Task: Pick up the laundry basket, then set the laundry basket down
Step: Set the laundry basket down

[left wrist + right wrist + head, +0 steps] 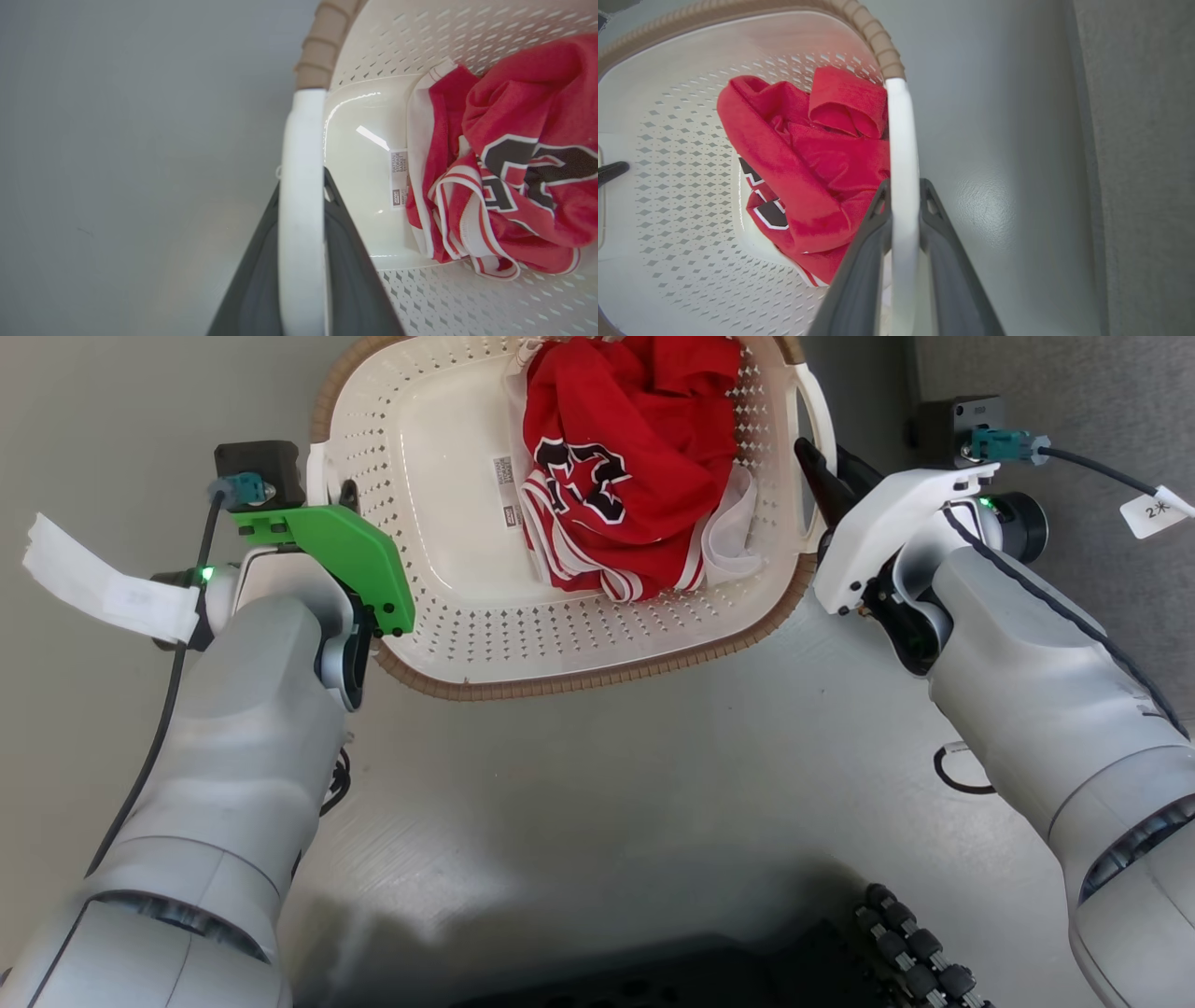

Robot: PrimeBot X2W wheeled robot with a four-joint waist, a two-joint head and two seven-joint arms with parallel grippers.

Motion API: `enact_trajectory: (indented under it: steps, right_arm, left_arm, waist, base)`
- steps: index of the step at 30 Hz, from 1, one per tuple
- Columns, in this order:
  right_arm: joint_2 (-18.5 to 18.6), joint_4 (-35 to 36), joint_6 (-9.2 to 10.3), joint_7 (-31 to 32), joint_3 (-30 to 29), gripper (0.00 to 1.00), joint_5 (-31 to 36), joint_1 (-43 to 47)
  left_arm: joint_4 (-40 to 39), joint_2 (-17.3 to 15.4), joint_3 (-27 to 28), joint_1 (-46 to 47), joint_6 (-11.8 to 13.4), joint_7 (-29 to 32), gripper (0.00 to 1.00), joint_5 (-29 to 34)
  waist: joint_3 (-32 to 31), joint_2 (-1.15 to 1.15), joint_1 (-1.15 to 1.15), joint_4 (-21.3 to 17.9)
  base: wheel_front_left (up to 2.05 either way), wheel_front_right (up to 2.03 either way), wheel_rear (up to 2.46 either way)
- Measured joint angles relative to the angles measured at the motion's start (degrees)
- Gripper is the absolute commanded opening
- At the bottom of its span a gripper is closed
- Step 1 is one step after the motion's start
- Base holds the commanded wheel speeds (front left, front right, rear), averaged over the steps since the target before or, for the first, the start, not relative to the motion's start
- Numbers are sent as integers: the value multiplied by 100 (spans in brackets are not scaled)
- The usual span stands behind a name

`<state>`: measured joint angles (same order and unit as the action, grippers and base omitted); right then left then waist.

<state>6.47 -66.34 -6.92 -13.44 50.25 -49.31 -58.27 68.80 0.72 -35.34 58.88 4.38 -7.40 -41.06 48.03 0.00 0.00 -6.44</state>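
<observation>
The basket (448, 644) is held between the two grippers, each closed narrowly on a side handle. The left gripper (302, 182) is clamped on the left handle (301, 135), with one finger (261, 270) on the outer face and the other on the inner, and the white bar is pinched with no gap seen. The right gripper (904, 183) is clamped likewise on the right handle (902, 126). Past each pair of fingertips the handle is met by the brown rim (878, 42). A red garment (635, 439) is heaped just inside the right fingers, against that wall. Inside the left fingers the bottom is bare but for a label (398, 179). Outside both pairs smooth floor (597, 784) lies open, and beyond the right fingers it is bounded by the edge of a rougher grey strip (1148, 140). Whether the basket is resting on the floor cannot be told
</observation>
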Motion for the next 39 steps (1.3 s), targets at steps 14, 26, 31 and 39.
enact_trajectory:
  steps: [14,26,31,39]
  right_arm:
    - [-88,-135,-18,-14,8,0,0,-2]
    - [-86,-222,-63,-21,13,0,-3,-126]
    - [-82,-244,-65,-42,15,0,-4,-158]
    - [-68,-260,-80,-63,41,0,-8,-221]
  left_arm:
    - [126,16,-7,58,26,3,0,0]
    - [155,36,-1,175,35,29,0,-5]
    - [154,41,-1,202,35,30,0,-18]
    - [151,44,-8,252,35,63,0,-53]
  waist:
    - [307,0,0,44]
    - [523,0,0,74]
    - [549,0,-1,82]
    - [590,0,-1,96]
  base:
    - [0,0,0]
    - [0,0,0]
    - [0,0,0]
    - [0,0,0]
